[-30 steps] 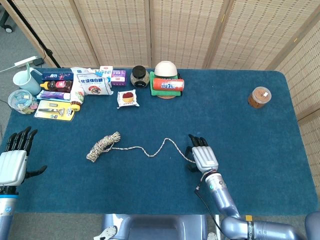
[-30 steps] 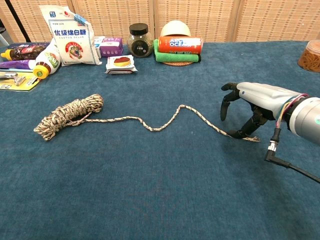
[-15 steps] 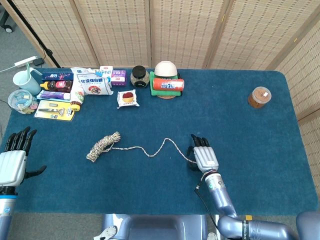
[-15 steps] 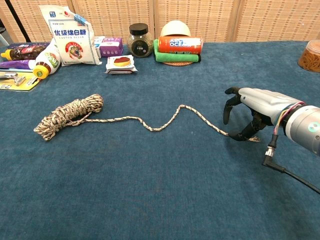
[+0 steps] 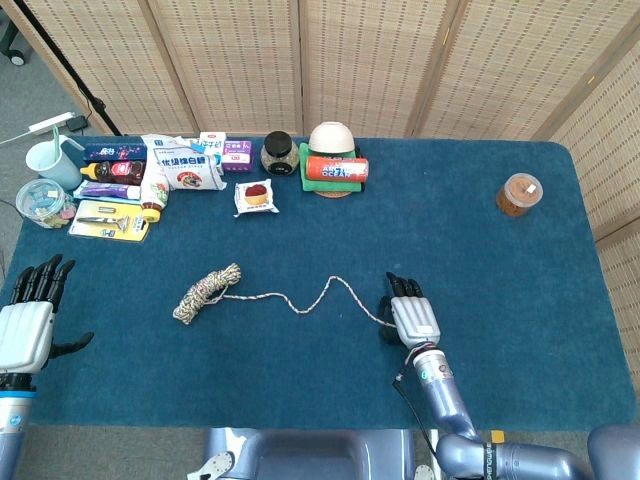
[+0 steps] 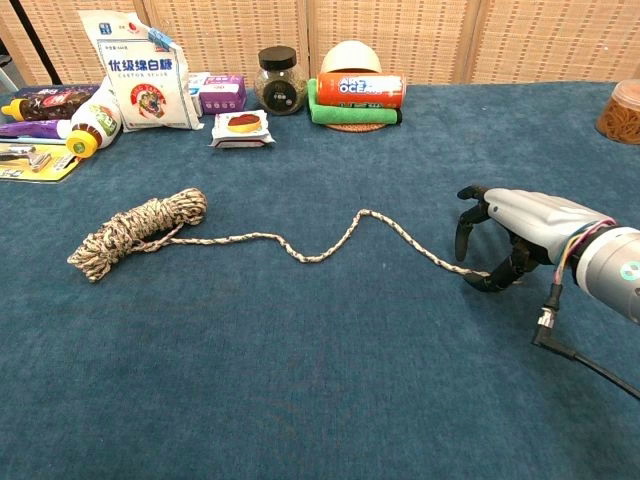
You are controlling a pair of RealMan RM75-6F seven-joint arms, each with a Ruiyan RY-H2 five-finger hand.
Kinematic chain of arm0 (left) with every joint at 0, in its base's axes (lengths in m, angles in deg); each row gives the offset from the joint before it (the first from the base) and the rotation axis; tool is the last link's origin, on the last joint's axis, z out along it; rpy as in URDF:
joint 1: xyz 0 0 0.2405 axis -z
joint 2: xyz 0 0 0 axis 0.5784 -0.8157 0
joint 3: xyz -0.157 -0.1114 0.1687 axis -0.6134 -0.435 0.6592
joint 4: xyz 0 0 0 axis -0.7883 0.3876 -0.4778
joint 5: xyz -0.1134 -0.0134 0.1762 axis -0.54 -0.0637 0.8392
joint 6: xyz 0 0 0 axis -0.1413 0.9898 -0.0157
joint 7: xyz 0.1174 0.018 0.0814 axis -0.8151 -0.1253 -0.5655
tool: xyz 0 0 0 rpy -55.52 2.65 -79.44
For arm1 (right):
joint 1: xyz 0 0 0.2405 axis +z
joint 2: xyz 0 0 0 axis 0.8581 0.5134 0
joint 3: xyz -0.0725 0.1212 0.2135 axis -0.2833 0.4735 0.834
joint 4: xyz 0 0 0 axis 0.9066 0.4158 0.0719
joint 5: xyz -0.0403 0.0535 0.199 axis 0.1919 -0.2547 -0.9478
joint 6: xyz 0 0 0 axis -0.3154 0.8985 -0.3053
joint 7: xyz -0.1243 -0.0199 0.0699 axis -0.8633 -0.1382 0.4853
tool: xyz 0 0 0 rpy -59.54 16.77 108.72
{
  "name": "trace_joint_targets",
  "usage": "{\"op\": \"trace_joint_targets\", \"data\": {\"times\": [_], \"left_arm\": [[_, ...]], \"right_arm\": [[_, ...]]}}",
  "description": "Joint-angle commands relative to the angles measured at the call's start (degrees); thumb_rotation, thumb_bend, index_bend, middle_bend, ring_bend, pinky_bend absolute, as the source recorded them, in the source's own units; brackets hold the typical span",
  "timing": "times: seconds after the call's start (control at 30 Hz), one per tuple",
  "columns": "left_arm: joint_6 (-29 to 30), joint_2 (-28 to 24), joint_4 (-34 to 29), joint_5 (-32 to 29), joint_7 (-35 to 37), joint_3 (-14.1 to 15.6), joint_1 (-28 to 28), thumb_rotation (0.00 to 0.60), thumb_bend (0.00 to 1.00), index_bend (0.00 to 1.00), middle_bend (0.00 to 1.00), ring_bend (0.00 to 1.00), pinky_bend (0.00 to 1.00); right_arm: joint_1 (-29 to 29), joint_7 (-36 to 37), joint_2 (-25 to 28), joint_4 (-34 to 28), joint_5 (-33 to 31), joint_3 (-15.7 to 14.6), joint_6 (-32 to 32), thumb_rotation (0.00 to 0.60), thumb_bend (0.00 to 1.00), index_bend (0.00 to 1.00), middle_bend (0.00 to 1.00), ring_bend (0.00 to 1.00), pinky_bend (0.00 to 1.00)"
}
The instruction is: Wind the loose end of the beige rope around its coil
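Right hand [image 6: 510, 232] on rope's loose end [image 6: 470, 271]

Each silver-backed, black-fingered robot hand [image 5: 413, 318] [image 5: 24, 332] sits on a blue-grey metallic arm; coloured wires and a black cable [image 6: 585, 352] trail from the right wrist

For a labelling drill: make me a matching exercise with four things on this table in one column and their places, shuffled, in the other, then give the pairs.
Things
1. rope coil
2. right hand
3. left hand
4. brown-lidded jar

Places
A. alone, far right of the blue table
B. left half of the table, in front of the sugar bag
C. at the rope's loose end, fingers curled down over it
D. off the table's left edge, holding nothing

Pairs: 1-B, 2-C, 3-D, 4-A
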Motion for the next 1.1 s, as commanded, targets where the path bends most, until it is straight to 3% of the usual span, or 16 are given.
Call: {"op": "trace_joint_targets", "data": {"times": [0.03,1.1], "left_arm": [[0.03,0.0,-0.04,0.06,0.04,0.06,-0.03,0.6,0.06,0.0,0.0,0.0,0.0],[0.15,0.01,-0.07,0.26,0.13,0.34,-0.06,0.6,0.06,0.0,0.0,0.0,0.0]], "right_arm": [[-0.23,1.1,-0.23,0.64,0.66,-0.22,-0.37,0.6,0.39,0.47,0.0,0.0,0.0],[-1.37,2.73,-2.6,6.09,4.96,-0.86,0.01,0.6,0.43,0.54,0.0,0.0,0.0]]}}
